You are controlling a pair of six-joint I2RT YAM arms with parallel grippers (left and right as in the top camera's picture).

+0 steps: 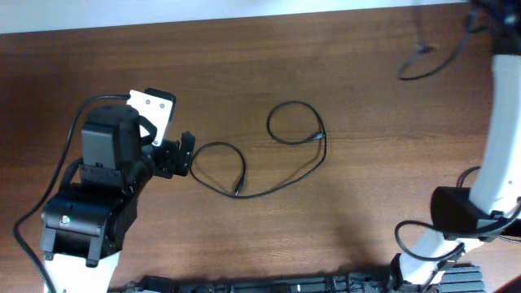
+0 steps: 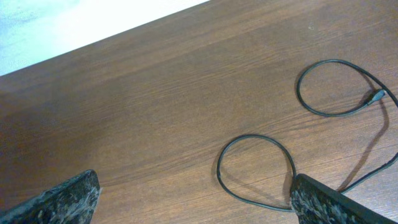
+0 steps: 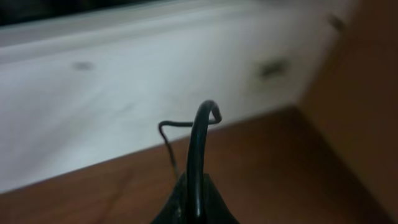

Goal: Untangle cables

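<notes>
One black cable (image 1: 295, 102) lies loose in the middle of the tabletop (image 1: 366, 203). It is curled into two open loops, one farther off and to the right, one nearer and to the left. A small plug end (image 2: 377, 96) sits at the edge of the farther loop. The two loops lie apart, joined by one curving run of cord.

The left gripper (image 1: 181, 155) hovers high over the left edge of the nearer loop with its jaws spread wide and nothing between them. One finger (image 2: 326, 202) lines up with the loop's edge from overhead; it does not touch.

A second cable (image 3: 196, 155) is over at the far right corner. The right gripper (image 3: 194, 190) is closed tight on it, and the cord arches up out of the pinch and bends over.
</notes>
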